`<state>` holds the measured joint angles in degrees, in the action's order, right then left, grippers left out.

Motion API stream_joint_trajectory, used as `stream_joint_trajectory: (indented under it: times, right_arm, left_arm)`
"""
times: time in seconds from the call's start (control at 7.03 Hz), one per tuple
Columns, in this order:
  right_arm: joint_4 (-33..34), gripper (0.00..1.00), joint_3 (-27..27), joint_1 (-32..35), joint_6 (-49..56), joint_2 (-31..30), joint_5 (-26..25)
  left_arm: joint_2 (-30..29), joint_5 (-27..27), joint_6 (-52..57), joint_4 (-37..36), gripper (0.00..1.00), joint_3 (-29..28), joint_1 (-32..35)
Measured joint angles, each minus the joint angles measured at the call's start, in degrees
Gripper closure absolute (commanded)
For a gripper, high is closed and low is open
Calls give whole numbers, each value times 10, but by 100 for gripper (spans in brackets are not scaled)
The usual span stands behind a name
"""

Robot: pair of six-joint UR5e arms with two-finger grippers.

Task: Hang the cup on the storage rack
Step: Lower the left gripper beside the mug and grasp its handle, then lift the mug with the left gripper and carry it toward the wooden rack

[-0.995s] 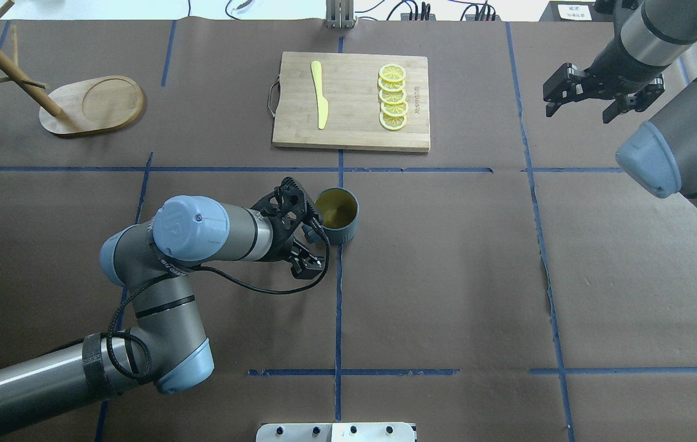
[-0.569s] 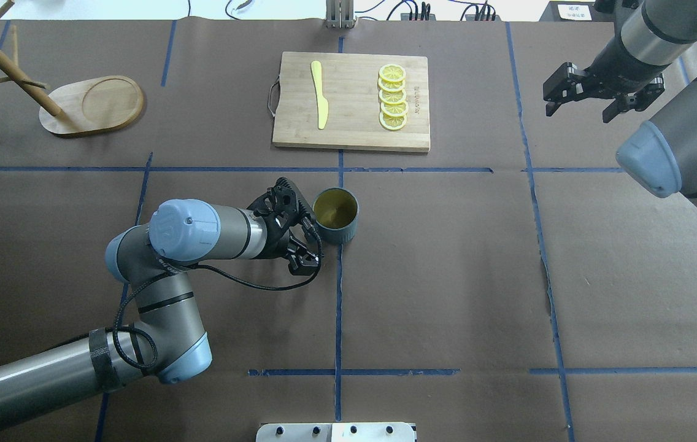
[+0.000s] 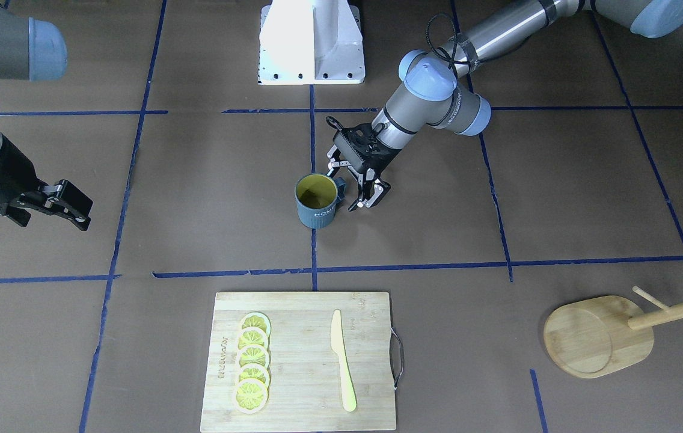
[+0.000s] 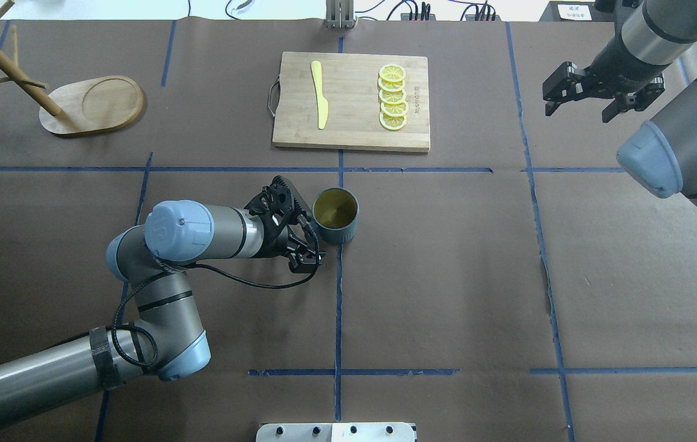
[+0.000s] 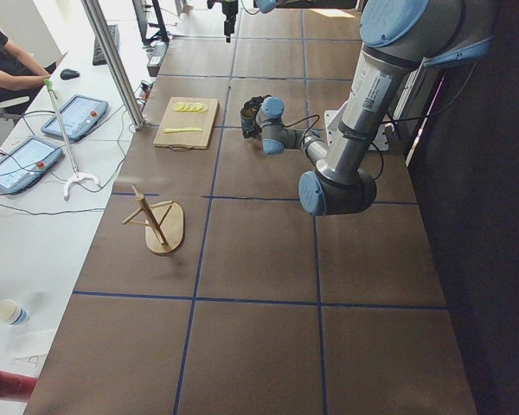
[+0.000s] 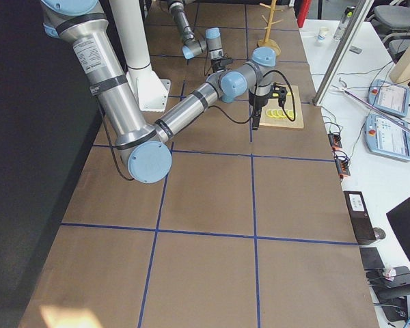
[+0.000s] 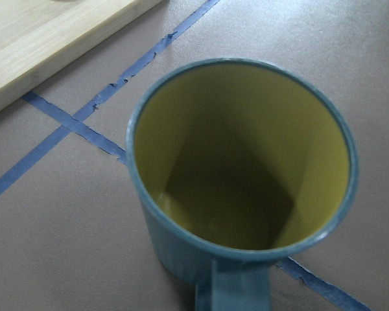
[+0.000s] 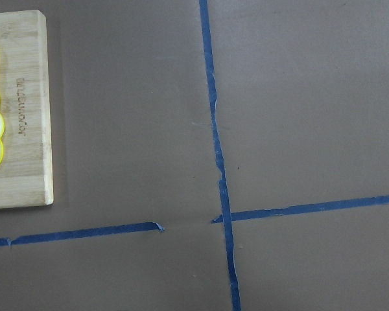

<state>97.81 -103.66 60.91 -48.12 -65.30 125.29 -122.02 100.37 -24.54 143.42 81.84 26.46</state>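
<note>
The cup (image 4: 336, 215) stands upright at the table's middle, dark blue-grey with a yellow-green inside; "HOME" shows on it in the front-facing view (image 3: 316, 205). It fills the left wrist view (image 7: 243, 168), handle (image 7: 233, 291) toward the camera. My left gripper (image 4: 310, 236) is open, low beside the cup, its fingers either side of the handle (image 3: 339, 186) and apart from it. The storage rack (image 4: 88, 104) stands at the far left and is bare; it also shows in the front-facing view (image 3: 594, 337). My right gripper (image 4: 578, 114) is open and empty, raised at the far right.
A bamboo cutting board (image 4: 351, 101) lies beyond the cup with a yellow knife (image 4: 319, 95) and several lemon slices (image 4: 392, 97) on it. Blue tape lines (image 4: 338, 307) cross the brown table cover. The right wrist view shows the board's corner (image 8: 16, 162).
My left arm has drawn back a little toward the left and sunk lower, its open gripper staying at the cup's handle. The cup and the right arm have not moved.
</note>
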Motion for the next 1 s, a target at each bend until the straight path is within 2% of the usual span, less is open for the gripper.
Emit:
stream_joint_trajectory:
  times: [0.28,0.43,0.71,1.0]
  right_arm:
    - [0,0,0,0,-2,0,0]
    - [0,0,0,0,-2,-1,0]
    - [0,0,0,0,-3,-1,0]
    - [-1,0,-1,0,-3,-2,0]
  left_arm:
    - [2,0,-28,15,92,0,0]
    - [3,1,-40,18,100,0,0]
    - [4,5,-48,19,100,4,4]
    - [1,49,-60,17,100,14,33]
